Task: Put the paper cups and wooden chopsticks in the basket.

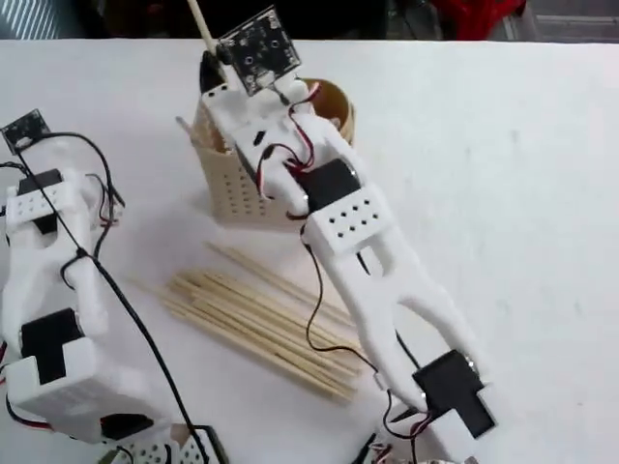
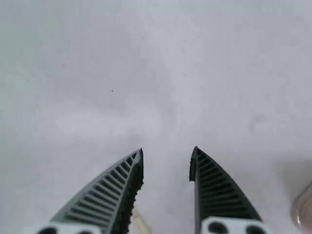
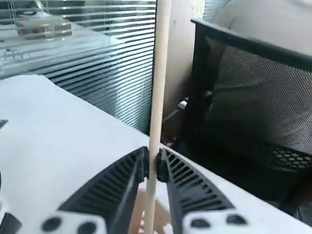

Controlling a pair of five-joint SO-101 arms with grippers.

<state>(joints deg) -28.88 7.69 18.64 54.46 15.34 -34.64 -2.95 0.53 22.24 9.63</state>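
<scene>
My right gripper (image 3: 155, 163) is shut on one wooden chopstick (image 3: 159, 73), held upright just above the beige perforated basket (image 1: 232, 188). From above, this chopstick (image 1: 200, 27) sticks up past the basket's far rim, where the right gripper (image 1: 215, 72) sits. A brown paper cup (image 1: 336, 101) shows inside the basket, behind the arm. A pile of several chopsticks (image 1: 261, 319) lies on the table in front of the basket. My left gripper (image 2: 168, 153) is open, with nothing between its fingers, over bare white table.
The left arm (image 1: 48, 280) stands folded at the table's left edge with cables (image 1: 106, 280) trailing beside it. The right arm (image 1: 387, 300) stretches diagonally across the chopstick pile. A black mesh chair (image 3: 253, 97) and window blinds (image 3: 83, 48) lie beyond the table.
</scene>
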